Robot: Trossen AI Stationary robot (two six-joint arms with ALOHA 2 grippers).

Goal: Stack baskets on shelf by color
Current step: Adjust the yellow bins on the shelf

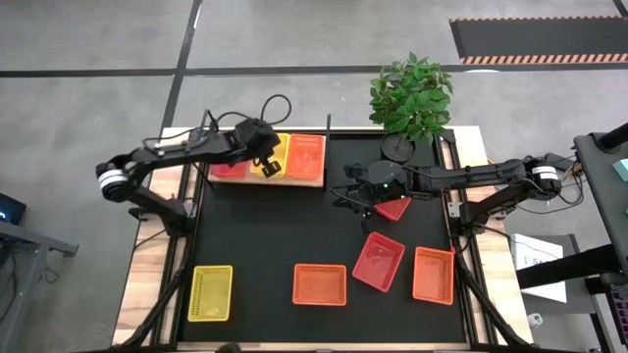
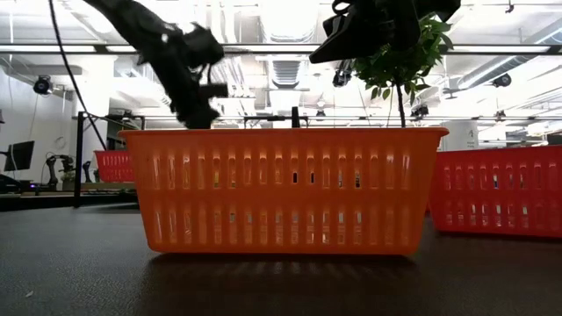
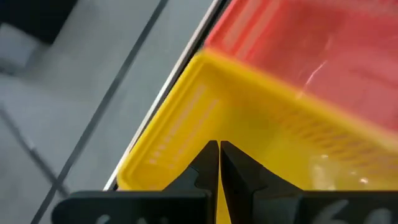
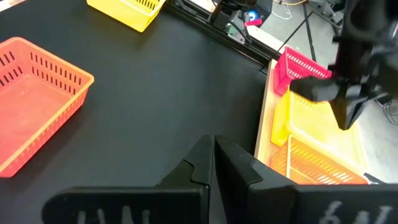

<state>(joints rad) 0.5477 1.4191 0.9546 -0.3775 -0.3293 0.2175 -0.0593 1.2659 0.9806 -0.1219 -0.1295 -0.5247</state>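
The light-wood shelf (image 1: 294, 182) at the far side holds a pinkish-red basket (image 1: 228, 170), a yellow basket (image 1: 279, 149) and an orange basket (image 1: 306, 155) side by side. My left gripper (image 1: 268, 167) is shut, pointing down into the yellow basket (image 3: 261, 124). My right gripper (image 1: 353, 196) is shut and empty above the black mat (image 4: 155, 93), facing the shelf. A pinkish-red basket (image 1: 394, 208) lies on the mat under the right arm. My left gripper comes from above with its shut fingers (image 3: 208, 155) inside the yellow basket on the shelf, near its middle (image 4: 311, 118). Whether the tips touch the basket's floor I cannot tell.
On the near part of the mat lie a yellow basket (image 1: 211, 292), an orange basket (image 1: 320, 284), a pinkish-red basket (image 1: 379, 262) and another orange basket (image 1: 434, 275). A potted plant (image 1: 410, 98) stands at the far right. The orange basket (image 2: 285, 189) fills the low view.
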